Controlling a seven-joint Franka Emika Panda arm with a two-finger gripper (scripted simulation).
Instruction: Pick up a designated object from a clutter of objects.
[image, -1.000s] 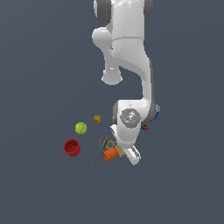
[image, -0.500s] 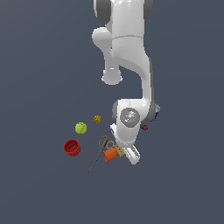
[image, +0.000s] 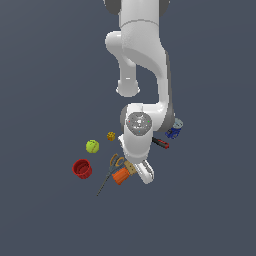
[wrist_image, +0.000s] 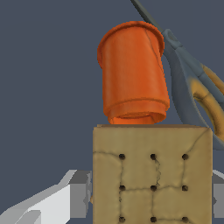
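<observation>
One tan block (wrist_image: 152, 175) sat between your tool's (wrist_image: 148, 192) fingers (wrist_image: 78, 200), just beside the orange cup (wrist_image: 132, 72).
It looked stiff, light, flat-sided; you could not tell whether the tool had clenched; opposite flat faces suited gripping.

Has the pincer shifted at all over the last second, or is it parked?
Yes. In the exterior view the pincer has shifted slightly to the upper left, still beside the orange cup, with the tan block between its fingers.

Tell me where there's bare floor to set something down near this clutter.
Open floor lies beyond the red cup toward the exterior view's left, and below the scissors tip. It is crowded around the orange cup, tan block and scissors, packed together under the gripper.
</observation>
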